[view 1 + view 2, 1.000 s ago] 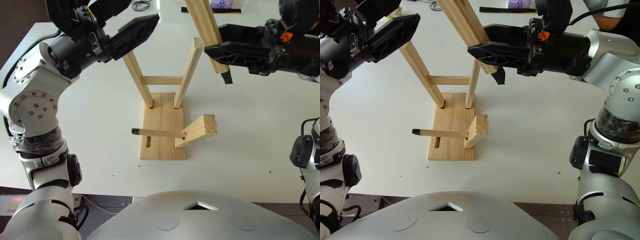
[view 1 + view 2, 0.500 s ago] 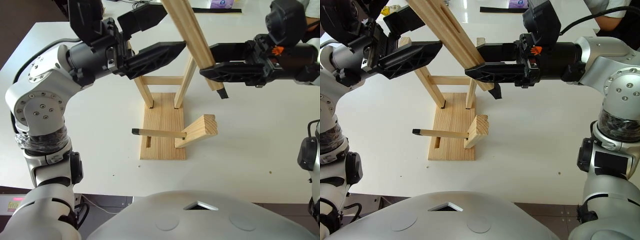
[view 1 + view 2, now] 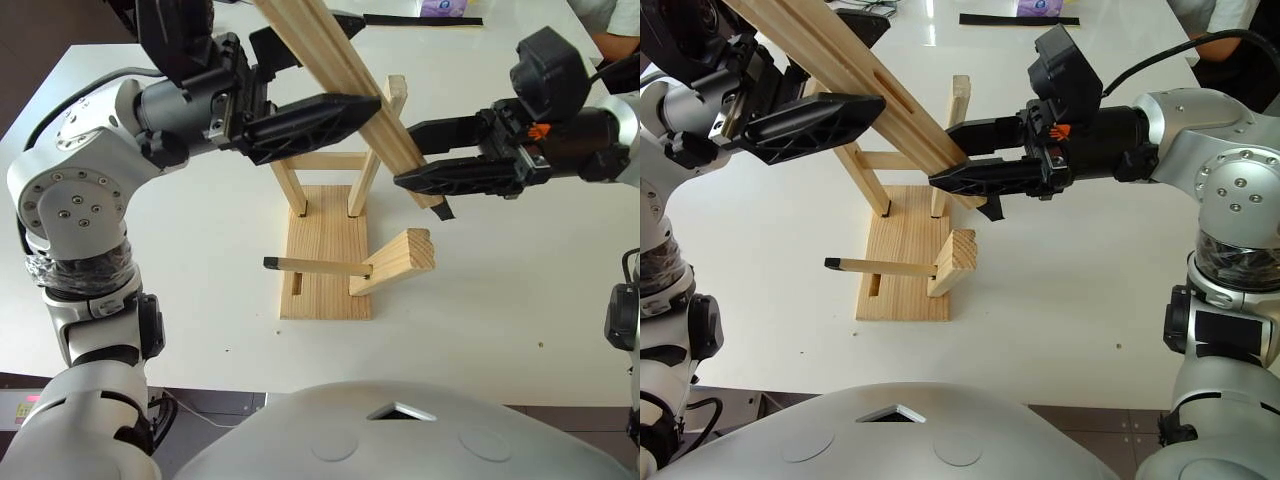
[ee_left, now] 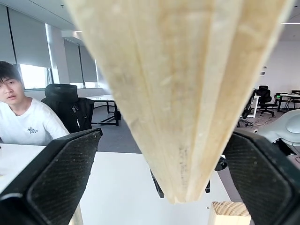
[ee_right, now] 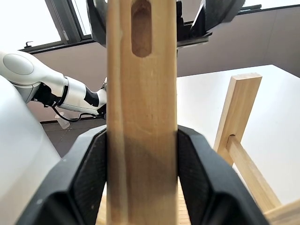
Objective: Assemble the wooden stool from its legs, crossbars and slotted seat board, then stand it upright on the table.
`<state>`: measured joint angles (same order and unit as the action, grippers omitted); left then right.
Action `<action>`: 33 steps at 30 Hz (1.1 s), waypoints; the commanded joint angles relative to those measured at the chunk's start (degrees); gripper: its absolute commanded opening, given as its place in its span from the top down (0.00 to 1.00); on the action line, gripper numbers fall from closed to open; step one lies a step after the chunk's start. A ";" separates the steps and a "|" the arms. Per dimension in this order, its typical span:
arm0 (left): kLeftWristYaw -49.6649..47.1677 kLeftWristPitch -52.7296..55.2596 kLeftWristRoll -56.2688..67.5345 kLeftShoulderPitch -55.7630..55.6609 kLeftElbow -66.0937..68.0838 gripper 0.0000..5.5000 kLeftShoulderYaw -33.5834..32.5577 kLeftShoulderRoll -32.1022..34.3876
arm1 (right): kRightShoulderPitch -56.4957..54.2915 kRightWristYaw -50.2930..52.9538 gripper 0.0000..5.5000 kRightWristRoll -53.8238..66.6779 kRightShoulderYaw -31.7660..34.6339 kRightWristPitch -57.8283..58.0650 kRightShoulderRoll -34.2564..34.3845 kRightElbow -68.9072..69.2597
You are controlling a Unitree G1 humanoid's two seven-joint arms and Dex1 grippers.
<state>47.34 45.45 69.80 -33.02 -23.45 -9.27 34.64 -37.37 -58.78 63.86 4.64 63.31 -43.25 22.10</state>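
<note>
The right gripper (image 3: 408, 155) was closed on the lower end of the long slotted leg (image 3: 340, 70), with a finger pressing the wood from each side. The left gripper (image 3: 365, 62) stood open around the upper half of the same leg, its pads (image 4: 61, 180) on both sides but apart from the wood. The leg hung tilted over the table (image 3: 500, 300). Its long axis ran from high on the robot's left down toward the right, crossing in front of two standing legs (image 3: 372, 150) set in the seat board (image 3: 325, 240). Both forearms were raised and reached inward toward each other. I judged the left gripper needed only to close. A third leg (image 3: 395, 265) with its crossbar (image 3: 315, 266) stood in the board.
</note>
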 commanded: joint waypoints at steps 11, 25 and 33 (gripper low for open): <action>1.32 1.80 0.56 0.40 0.09 0.51 0.26 1.37 | 0.83 -3.59 0.63 -3.55 -2.64 -2.67 -2.87 0.47; -0.55 2.65 1.41 1.19 -1.75 0.62 0.06 0.86 | 1.12 -8.38 0.63 -8.37 -5.88 -5.89 -4.24 -1.04; -0.06 2.65 1.28 2.04 -1.86 0.62 -0.53 1.47 | 1.53 -10.02 0.63 -9.15 -6.38 -6.80 -5.12 -1.08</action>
<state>47.46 48.40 70.87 -30.89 -25.48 -8.70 35.39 -36.58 -67.03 55.20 -1.03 56.57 -47.16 20.71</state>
